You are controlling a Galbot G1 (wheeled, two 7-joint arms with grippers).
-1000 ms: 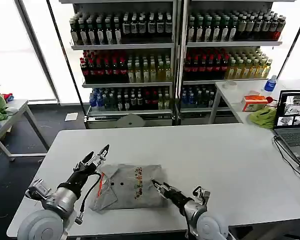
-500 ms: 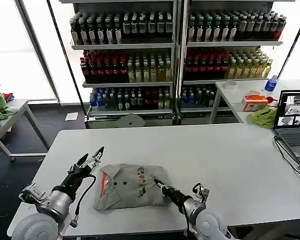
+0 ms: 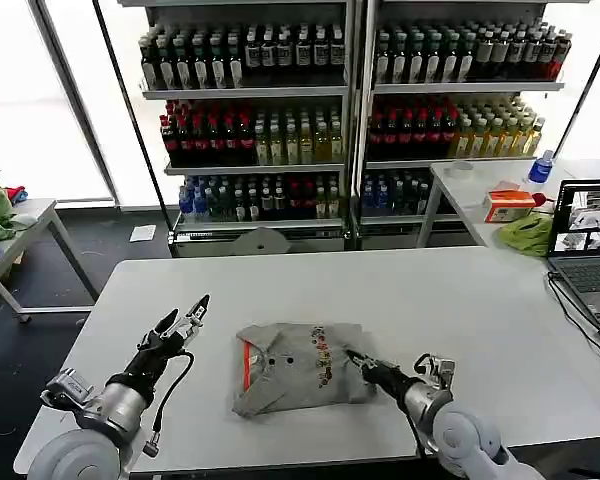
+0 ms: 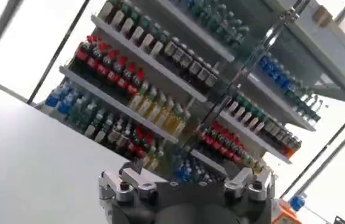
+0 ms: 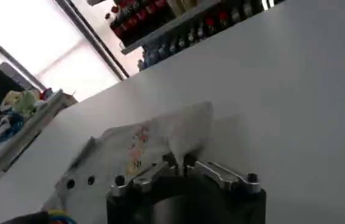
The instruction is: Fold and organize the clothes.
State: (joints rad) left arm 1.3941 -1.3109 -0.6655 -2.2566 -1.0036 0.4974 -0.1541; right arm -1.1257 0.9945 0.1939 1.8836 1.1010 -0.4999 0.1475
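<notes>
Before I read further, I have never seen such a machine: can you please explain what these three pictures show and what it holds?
It is a robot with two arms, each ending in a pincer. One picture comes from a camera on its head, looking down at a white table. The other two come from cameras on its wrists.

On the table lies a folded gray shirt with a red-lined collar and a small coloured print. The right pincer is shut on the shirt's edge; the right wrist picture shows the cloth pinched between its fingers. The left pincer is open, raised beside the shirt, holding nothing. Behind the table stand shelves of bottles.
</notes>
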